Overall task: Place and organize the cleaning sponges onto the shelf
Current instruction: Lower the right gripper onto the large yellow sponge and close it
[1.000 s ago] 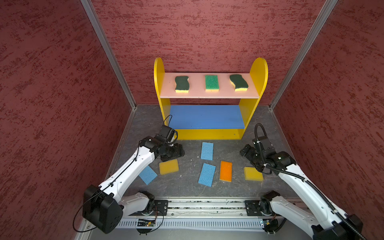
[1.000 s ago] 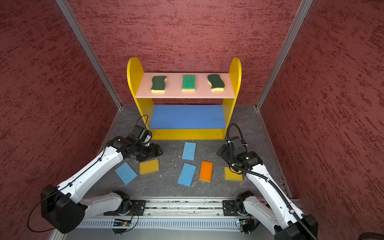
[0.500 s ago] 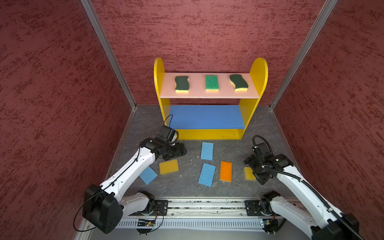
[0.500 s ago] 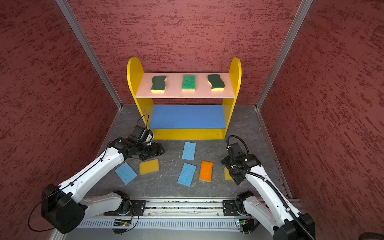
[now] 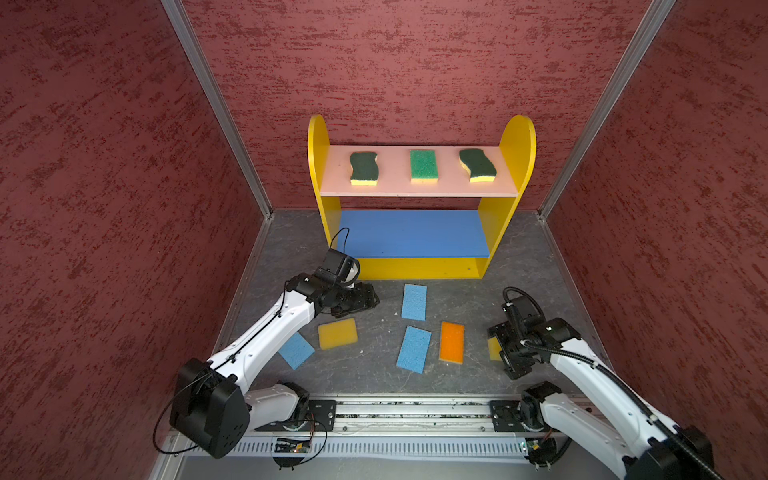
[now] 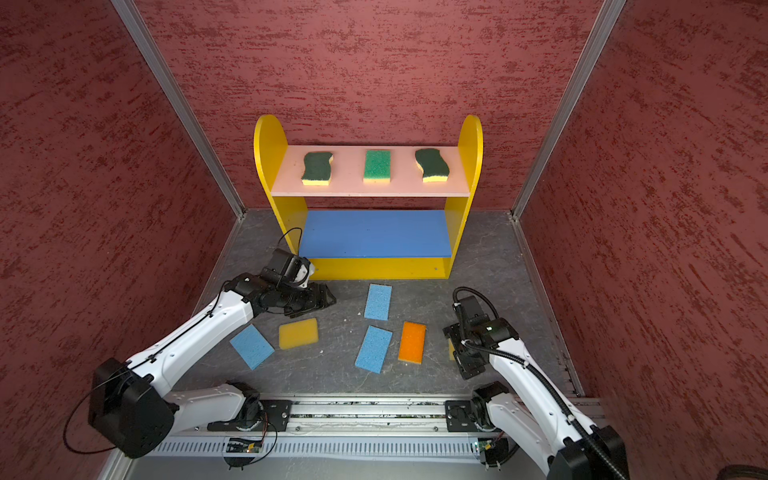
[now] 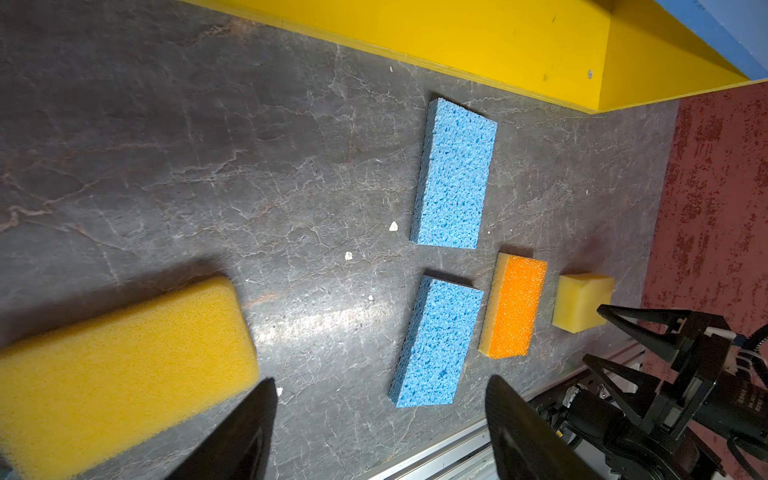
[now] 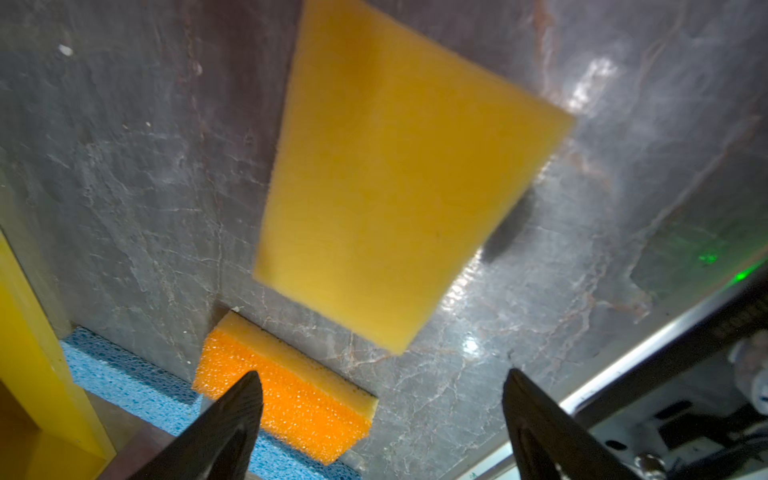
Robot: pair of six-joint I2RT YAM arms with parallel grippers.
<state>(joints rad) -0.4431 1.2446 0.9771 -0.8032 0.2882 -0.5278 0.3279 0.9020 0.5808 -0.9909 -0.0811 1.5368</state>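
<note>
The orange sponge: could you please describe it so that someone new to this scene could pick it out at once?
Find the yellow-sided shelf at the back wall, then the grey floor in front of it. Right of the middle, the orange sponge lies flat beside a tilted blue sponge. It alone is orange, on a yellow base.

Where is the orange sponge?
In both top views the orange sponge lies on the floor, right of the middle, between a blue sponge and a yellow sponge.

A robotics lab test booth is shown. Red panels [image 5: 104, 187] are framed by aluminium posts [image 5: 217, 108]. Two arms [image 5: 266, 332] are mounted on a rail [image 5: 415, 415].
</note>
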